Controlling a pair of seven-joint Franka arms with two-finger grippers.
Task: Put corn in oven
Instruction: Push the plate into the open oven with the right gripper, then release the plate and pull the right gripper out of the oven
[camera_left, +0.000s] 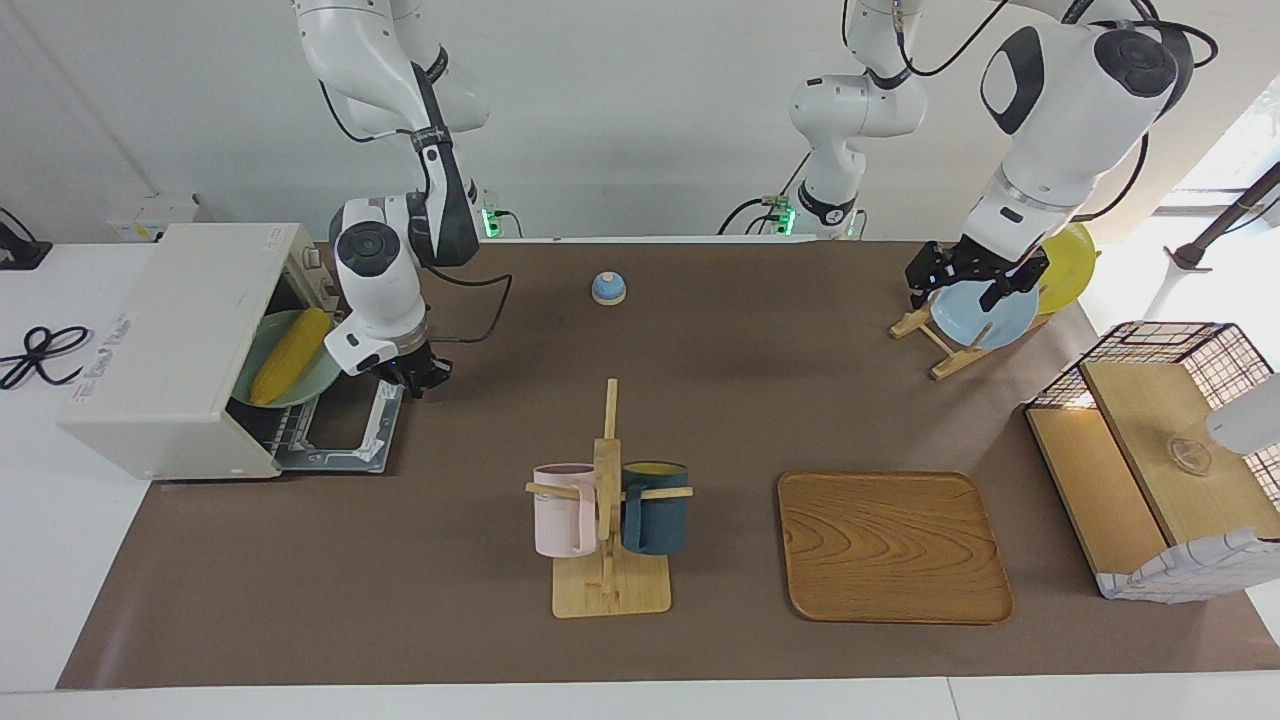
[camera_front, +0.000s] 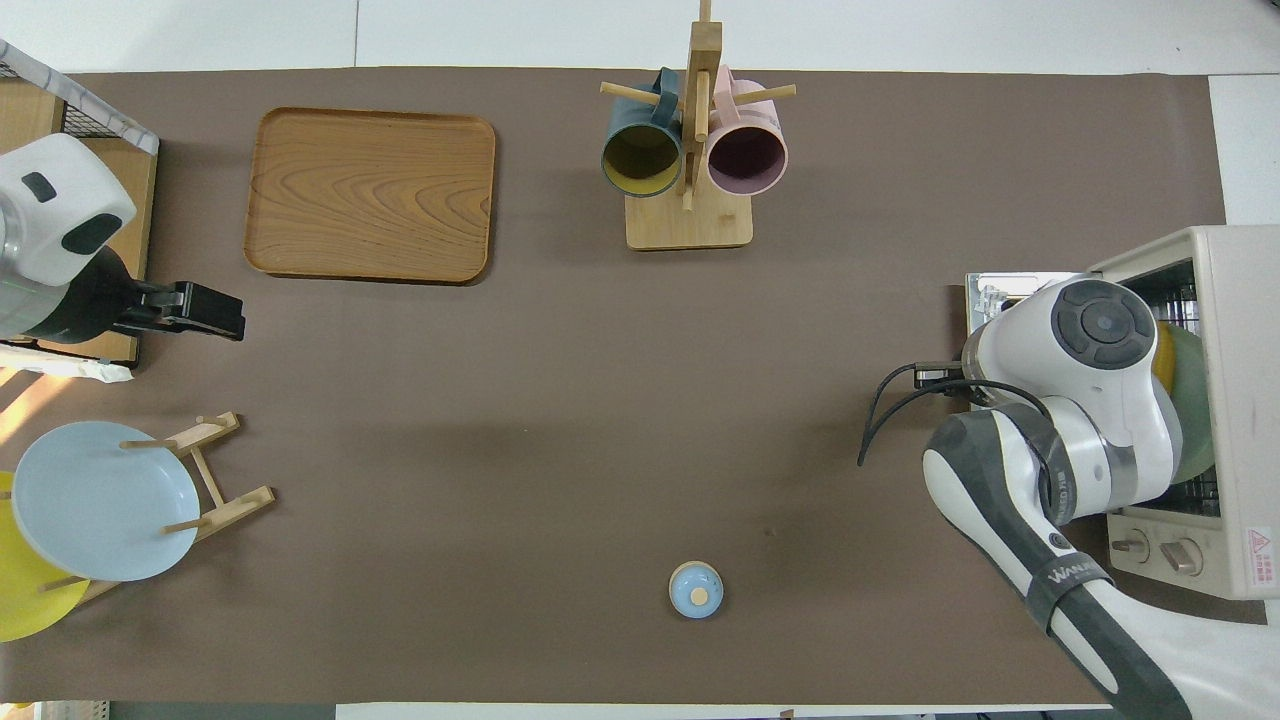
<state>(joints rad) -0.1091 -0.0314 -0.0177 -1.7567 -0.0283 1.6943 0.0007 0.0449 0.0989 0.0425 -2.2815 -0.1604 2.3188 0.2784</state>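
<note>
My right gripper (camera_left: 418, 378) is clenched shut, holding nothing, hanging just over the edge of the oven's dropped-open door (camera_left: 345, 425), at the door's side toward the table middle. In the overhead view my own wrist covers it, so fingertips don't show there.

Corn (camera_left: 289, 355) is inside the oven (camera_left: 165, 345), lying on a pale green plate (camera_left: 318, 380) on the wire rack, tip pointing up toward the robots. Corn not touching my gripper, clearly apart. Oven sits at right arm's end of table, door fully down. From overhead only a sliver of corn (camera_front: 1163, 350) and plate rim (camera_front: 1195, 400) peek out past my arm.

My left gripper (camera_left: 975, 280) waits w/ fingers spread wide, empty, high above the table, between the wooden tray and the blue plate (camera_left: 983, 318) standing in a wooden rack (camera_left: 935, 345) at left arm's end. Yellow plate (camera_left: 1068, 265) stands just beside the blue one, nearer to the robots.

Other stuff: small blue bell (camera_left: 608, 288) near robots, mid table. Mug tree (camera_left: 608, 540) w/ pink mug (camera_left: 565, 510) and dark teal mug (camera_left: 655, 508), farther from robots. Wooden tray (camera_left: 893, 547) beside it toward left arm's end. Wire basket (camera_left: 1165, 450) w/ wooden boards at the left arm's table end.
</note>
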